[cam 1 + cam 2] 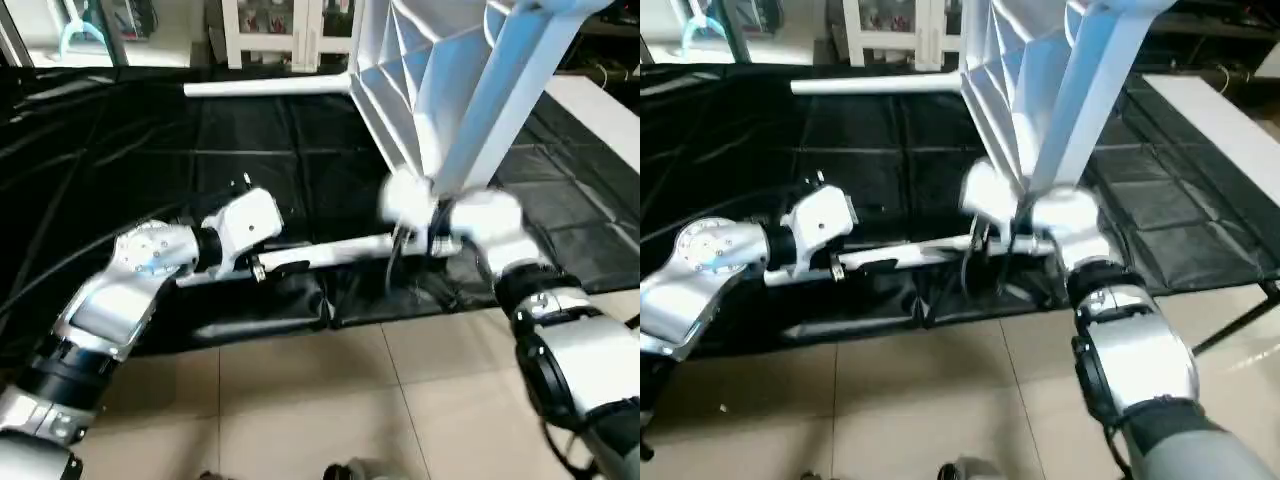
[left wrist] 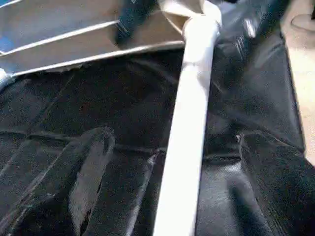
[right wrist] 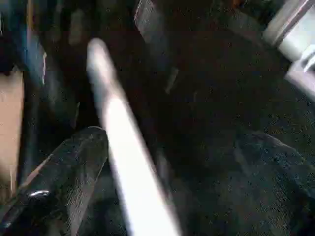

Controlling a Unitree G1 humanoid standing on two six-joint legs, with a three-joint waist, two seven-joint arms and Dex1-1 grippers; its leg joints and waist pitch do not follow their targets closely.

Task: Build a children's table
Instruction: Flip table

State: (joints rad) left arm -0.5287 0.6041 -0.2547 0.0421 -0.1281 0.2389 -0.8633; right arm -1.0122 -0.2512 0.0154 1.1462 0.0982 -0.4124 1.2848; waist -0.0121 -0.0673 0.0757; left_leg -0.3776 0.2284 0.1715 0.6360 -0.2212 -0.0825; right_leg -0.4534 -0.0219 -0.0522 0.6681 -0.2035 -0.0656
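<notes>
A white leg (image 1: 335,250) lies nearly level across the front edge of the black mat (image 1: 150,170), its long axis running side to side between the two forearms. The left gripper (image 2: 174,162) straddles one stretch of it and the right gripper (image 3: 172,167) straddles another, closer to the end that meets the table top (image 1: 400,70). Both grippers stand spread wide, a black finger (image 2: 74,187) on either side of the tube with a gap showing, so neither looks clamped on it. The leg passes lengthwise between each pair of fingers, so closing either jaw would seem enough to catch it. The right arm is nearer the corner of the top, the left arm nearer the free end.

The table top stands tilted on edge at the back of the mat, ribbed underside facing left, with one leg (image 1: 500,100) reaching out level to the left.

The head views show this whole layout. The left wrist view shows the leg's far end meeting a round corner socket (image 2: 184,12); whether it is fully seated cannot be told.
</notes>
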